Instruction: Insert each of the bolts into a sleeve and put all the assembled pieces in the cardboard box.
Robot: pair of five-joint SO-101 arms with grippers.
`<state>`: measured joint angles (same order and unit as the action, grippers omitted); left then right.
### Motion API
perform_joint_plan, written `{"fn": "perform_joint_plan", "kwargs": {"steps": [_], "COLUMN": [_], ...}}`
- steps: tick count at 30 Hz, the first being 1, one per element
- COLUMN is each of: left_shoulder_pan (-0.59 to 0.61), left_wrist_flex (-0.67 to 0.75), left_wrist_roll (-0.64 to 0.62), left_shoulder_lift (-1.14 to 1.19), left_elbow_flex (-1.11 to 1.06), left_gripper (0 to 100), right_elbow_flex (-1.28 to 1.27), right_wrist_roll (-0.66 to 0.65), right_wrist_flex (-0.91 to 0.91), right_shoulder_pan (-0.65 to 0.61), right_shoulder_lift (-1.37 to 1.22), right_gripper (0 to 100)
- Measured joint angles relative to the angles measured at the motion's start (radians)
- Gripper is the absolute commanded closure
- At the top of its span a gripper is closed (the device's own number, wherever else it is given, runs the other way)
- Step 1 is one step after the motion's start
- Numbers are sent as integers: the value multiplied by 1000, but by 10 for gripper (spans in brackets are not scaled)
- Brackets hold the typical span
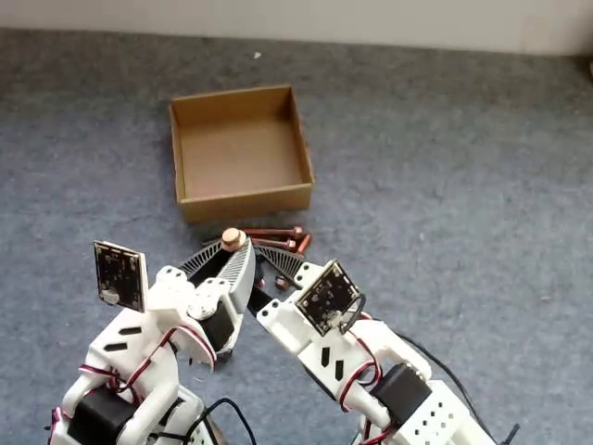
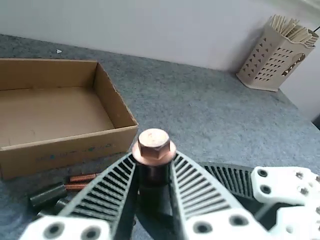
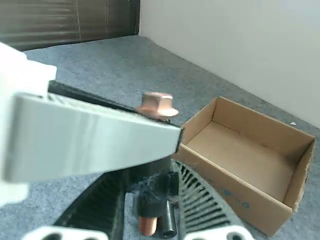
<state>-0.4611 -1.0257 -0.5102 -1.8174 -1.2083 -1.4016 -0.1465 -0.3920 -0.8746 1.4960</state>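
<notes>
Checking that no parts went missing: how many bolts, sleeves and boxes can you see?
Bolts: at least 4, one in the left gripper, at least three loose.
Sleeves: at least 4, one around the held bolt, at least three loose.
Cardboard box: 1.
Total: at least 9; more may be hidden.

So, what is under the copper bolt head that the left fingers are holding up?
A dark sleeve sits right under the bolt head, clamped between the left fingers. The bolt's shaft is covered by the sleeve, so how deep it goes cannot be seen.
</notes>
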Motion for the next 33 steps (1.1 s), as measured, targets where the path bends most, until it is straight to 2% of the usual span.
{"fn": "perform_joint_plan", "kwargs": {"steps": [2,7,9,13,17,21,24,29,33], "left_shoulder_pan": [-5,-11,-11,21,100,216,325,519,611], "left_wrist_flex": [-14,-48,-75,-106,-118,-126,-126,-169,-189], "left_wrist_roll": [3,74,92,110,173,226,238,239,244], "left_shoulder_lift": [0,0,-2,-2,-2,-2,-2,-2,-2], "left_elbow_flex": [3,5,6,6,6,5,5,-44,-135], "left_gripper": [947,755,719,745,796,845,885,992,994], "right_elbow_flex": [0,-2,-3,-3,-2,-2,-2,-2,-2], "right_wrist_roll": [0,-2,-2,-3,2,77,112,120,120], "right_wrist_flex": [0,0,-2,-2,-2,-5,-71,-173,-199], "right_shoulder_pan": [0,2,3,37,129,230,287,330,345], "right_shoulder_lift": [0,-2,-3,-3,-2,-2,-2,-2,-5], "right_gripper": [994,994,994,994,994,994,994,994,994]}}
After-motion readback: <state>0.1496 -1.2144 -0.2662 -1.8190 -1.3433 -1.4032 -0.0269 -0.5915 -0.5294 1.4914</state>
